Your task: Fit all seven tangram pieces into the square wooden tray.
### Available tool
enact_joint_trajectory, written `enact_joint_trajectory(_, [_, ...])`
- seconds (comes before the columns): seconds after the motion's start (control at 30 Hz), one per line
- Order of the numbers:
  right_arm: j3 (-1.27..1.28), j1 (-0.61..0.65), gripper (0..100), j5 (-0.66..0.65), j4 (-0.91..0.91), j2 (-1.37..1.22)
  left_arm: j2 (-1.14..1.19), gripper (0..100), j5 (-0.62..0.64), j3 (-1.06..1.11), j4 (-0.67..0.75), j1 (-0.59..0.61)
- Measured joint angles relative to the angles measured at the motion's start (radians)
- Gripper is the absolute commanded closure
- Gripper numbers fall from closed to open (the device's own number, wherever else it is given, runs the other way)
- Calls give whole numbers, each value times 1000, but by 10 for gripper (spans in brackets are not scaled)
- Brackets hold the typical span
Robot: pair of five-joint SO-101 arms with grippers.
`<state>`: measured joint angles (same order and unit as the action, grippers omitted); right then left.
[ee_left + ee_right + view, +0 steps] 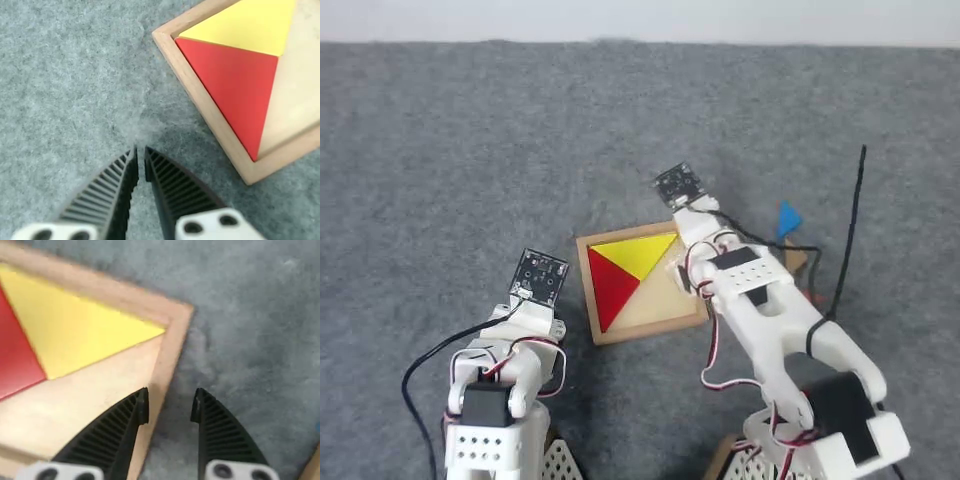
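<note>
The square wooden tray [588, 290] lies on the grey carpet between the two arms, holding a yellow triangle [635, 254] and a red triangle [612, 288]; its other half is bare wood. My right gripper [170, 406] hangs open and empty over the tray's rim [172, 352], one finger over the bare wood, the other over carpet. The yellow triangle [75, 335] and red triangle [15, 365] lie just beyond it. My left gripper [140, 161] is shut and empty above the carpet beside the tray's corner [162, 37]. A blue piece [788, 219] lies right of the right arm.
A black cable [852, 230] runs along the right arm. An orange-brown piece [796, 262] shows partly behind that arm. Open carpet [500, 140] stretches across the far and left sides.
</note>
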<state>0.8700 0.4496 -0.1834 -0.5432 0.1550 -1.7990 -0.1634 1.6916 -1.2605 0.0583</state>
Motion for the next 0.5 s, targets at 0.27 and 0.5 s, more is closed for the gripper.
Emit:
enact_joint_trajectory(0.27, [-2, 18, 835, -3, -68, -8, 0, 978, 0, 0, 0, 0])
enact_joint_trajectory(0.5, [-2, 18, 840, -6, -147, -8, 0, 978, 0, 0, 0, 0])
